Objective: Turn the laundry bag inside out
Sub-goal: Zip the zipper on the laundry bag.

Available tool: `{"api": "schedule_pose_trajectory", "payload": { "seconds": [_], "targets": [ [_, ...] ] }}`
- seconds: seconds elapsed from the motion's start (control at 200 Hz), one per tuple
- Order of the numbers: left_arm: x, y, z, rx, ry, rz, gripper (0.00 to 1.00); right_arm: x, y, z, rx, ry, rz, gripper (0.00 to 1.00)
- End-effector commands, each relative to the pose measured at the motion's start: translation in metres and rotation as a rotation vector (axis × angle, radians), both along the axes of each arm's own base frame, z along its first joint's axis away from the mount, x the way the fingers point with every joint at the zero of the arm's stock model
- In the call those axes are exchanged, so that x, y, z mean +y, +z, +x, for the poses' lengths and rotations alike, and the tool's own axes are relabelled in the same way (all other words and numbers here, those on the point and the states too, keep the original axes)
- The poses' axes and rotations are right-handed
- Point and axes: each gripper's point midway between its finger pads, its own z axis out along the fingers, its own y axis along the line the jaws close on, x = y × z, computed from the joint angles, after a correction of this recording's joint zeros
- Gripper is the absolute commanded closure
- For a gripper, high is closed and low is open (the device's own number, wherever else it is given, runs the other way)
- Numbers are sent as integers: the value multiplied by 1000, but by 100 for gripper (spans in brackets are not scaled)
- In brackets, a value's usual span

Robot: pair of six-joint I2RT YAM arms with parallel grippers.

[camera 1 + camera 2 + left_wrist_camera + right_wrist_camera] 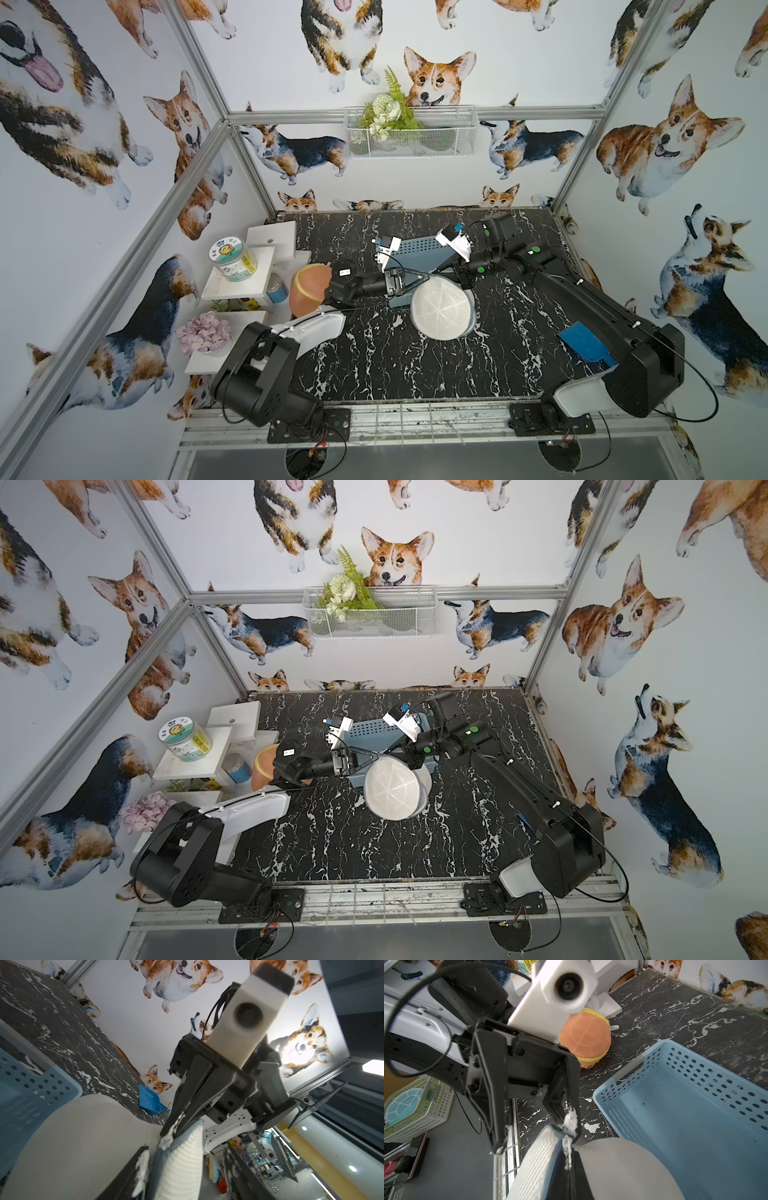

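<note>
The laundry bag [442,309] is a round clamshell with a white mesh half [535,1163], a smooth pale grey half [623,1167] and blue trim. It hangs above the black marble table [415,365], just in front of the basket. My right gripper [570,1157] is shut on the bag's top rim, between the two halves; in a top view it [437,275] reaches in from the right. My left gripper [187,1157] comes from the left and meets the same rim [427,276]. Its jaws stand apart around the mesh half [182,1167], with one finger [566,1118] touching the rim.
A light blue perforated basket [415,249] sits behind the bag. An orange mesh bag [309,291] lies left of it, beside white shelves with a jar [232,259] and purple flowers [203,332]. A blue dustpan [586,343] lies under the right arm.
</note>
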Motion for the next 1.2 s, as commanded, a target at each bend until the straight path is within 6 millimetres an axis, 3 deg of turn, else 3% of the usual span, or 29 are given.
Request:
{"api": "schedule_pose_trajectory", "payload": {
  "seconds": [0.0,0.15,0.32,0.415,0.551,0.606,0.731,0.966,1.196],
  "targets": [
    [5,-39,4,-61,80,257,35,1,13,7,-45,-16,34,100],
    [6,-42,8,-70,108,297,36,2,14,4,-36,-3,47,100],
    [5,-42,10,-94,128,345,64,0,18,4,-49,-24,56,100],
    [7,-40,8,-103,131,353,71,0,18,7,-48,-42,55,100],
    [10,-35,6,-115,144,359,88,-7,13,18,-35,-137,32,100],
    [11,-33,5,-120,149,365,100,-13,7,24,-33,-193,9,100],
    [14,-27,4,-126,161,376,100,-27,-1,30,-28,-297,-34,100],
    [23,-15,2,-135,173,399,100,-53,-18,23,-42,-422,-94,100],
    [58,19,19,-69,273,201,100,-56,-44,2,31,-424,-58,100]
  ]
}}
